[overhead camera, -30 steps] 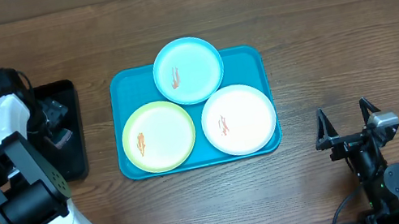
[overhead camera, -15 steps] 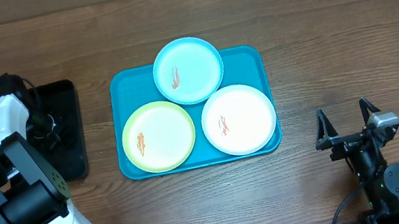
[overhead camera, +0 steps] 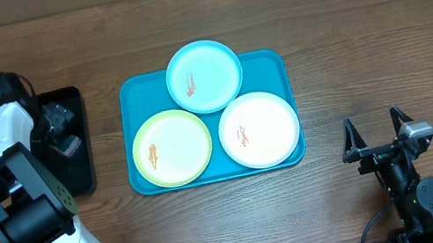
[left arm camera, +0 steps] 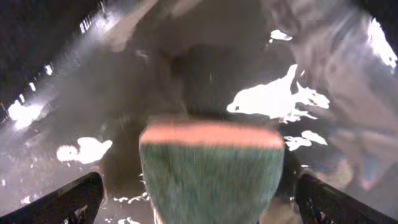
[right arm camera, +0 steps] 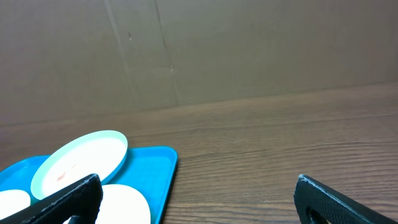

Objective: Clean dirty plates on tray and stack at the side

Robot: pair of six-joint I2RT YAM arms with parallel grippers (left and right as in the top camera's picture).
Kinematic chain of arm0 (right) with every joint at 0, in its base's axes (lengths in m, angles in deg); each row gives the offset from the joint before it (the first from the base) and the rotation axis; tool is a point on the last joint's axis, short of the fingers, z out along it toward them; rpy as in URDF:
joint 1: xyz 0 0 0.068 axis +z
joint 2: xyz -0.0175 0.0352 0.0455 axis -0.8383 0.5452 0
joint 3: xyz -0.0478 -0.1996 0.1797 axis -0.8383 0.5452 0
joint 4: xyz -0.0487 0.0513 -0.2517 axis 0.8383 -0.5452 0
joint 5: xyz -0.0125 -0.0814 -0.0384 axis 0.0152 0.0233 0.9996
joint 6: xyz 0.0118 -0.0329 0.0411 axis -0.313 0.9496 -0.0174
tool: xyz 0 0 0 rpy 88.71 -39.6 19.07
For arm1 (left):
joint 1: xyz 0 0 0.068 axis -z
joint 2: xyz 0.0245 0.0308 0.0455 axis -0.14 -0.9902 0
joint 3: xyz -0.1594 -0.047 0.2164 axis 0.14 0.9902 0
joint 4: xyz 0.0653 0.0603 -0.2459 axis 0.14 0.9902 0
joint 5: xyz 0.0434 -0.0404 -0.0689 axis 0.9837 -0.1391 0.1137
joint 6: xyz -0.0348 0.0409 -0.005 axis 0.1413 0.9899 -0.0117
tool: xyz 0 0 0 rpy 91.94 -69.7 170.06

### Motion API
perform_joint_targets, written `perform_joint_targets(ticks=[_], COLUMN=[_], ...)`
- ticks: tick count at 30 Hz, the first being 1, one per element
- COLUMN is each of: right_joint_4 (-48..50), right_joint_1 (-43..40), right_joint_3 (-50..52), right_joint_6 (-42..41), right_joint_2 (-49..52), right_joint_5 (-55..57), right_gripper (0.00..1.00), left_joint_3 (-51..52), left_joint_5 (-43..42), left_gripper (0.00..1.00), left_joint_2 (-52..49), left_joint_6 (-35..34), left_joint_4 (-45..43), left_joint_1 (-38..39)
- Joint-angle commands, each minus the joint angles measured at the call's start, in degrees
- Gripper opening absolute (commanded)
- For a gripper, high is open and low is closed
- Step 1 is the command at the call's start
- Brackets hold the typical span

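Three plates lie on the turquoise tray (overhead camera: 264, 64): light blue (overhead camera: 204, 75) at the back, yellow-green (overhead camera: 172, 147) front left, white (overhead camera: 259, 129) front right, each with a small orange-red smear. My left gripper (overhead camera: 64, 133) is down in the black tray (overhead camera: 80, 168), far left of the plates. In the left wrist view its jaws (left arm camera: 199, 202) stand wide open on either side of a green sponge with an orange edge (left arm camera: 211, 168). My right gripper (overhead camera: 376, 136) is open and empty, right of the tray. The right wrist view shows the light blue plate (right arm camera: 81, 158) and white plate (right arm camera: 127, 205).
The black tray's floor looks wet and shiny (left arm camera: 273, 99). Bare wooden table (overhead camera: 363, 42) lies to the right of and behind the turquoise tray. A cardboard wall (right arm camera: 249, 50) stands at the table's far edge.
My left wrist has shifted a little back and forth over the black tray. The plates and the right arm have not moved.
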Motion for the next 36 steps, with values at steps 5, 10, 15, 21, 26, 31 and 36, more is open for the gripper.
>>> perform_joint_targets(ticks=[5, 10, 15, 21, 26, 31, 36], right_joint_4=[0.44, 0.44, 0.44, 0.44, 0.44, 0.44, 0.44], right_joint_1=[-0.2, -0.2, -0.2, -0.2, -0.2, -0.2, -0.2], right_joint_3=[0.59, 0.59, 0.59, 0.59, 0.59, 0.59, 0.59], right_joint_6=[0.22, 0.22, 0.22, 0.22, 0.22, 0.22, 0.22], right_joint_2=[-0.39, -0.39, -0.39, -0.39, -0.39, -0.39, -0.39], right_joint_5=[0.31, 0.28, 0.31, 0.31, 0.31, 0.31, 0.31], right_gripper=[1.0, 1.0, 1.0, 1.0, 1.0, 1.0, 1.0], left_joint_3=[0.87, 0.87, 0.87, 0.87, 0.87, 0.87, 0.87], left_joint_5=[2.84, 2.82, 2.67, -3.54, -5.42, -5.42, -5.51], left_gripper=[0.41, 0.06, 1.0, 0.76, 0.07, 0.09, 1.0], left_joint_2=[-1.38, -1.38, -1.38, -1.38, -1.38, -1.38, -1.38], left_joint_6=[0.04, 0.04, 0.02, 0.04, 0.04, 0.04, 0.04], left_joint_4=[-3.8, -2.62, 2.91, 11.39, 13.92, 14.51, 15.82], left_joint_1=[-0.26, -0.26, -0.24, -0.22, -0.22, -0.22, -0.22])
